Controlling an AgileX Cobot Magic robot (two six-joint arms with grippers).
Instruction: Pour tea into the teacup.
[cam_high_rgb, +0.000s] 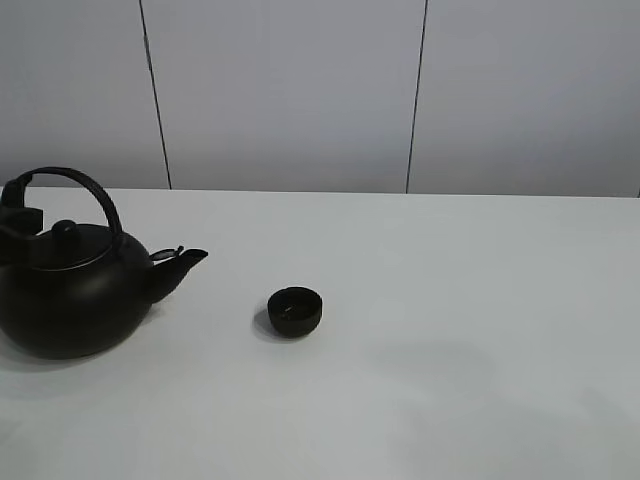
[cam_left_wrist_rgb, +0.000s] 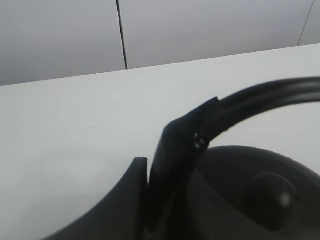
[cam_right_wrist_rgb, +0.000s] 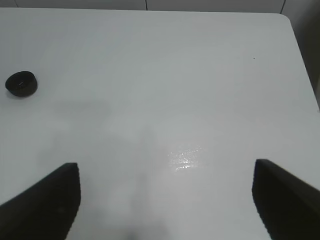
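The left claw (cam_high_rgb: 22, 212) is pinching the handle (cam_high_rgb: 90, 190) of the big teapot (cam_high_rgb: 75, 295) at its back end. The little teacup (cam_high_rgb: 295, 311) sits on the table (cam_high_rgb: 450, 300) a bit past the spout (cam_high_rgb: 185, 262), not touching it. The right claw (cam_right_wrist_rgb: 166, 165) hangs spread wide, holding nothing. I think the pot should go up slowly and stay level. Then the spout should be right over the cup before it tips.
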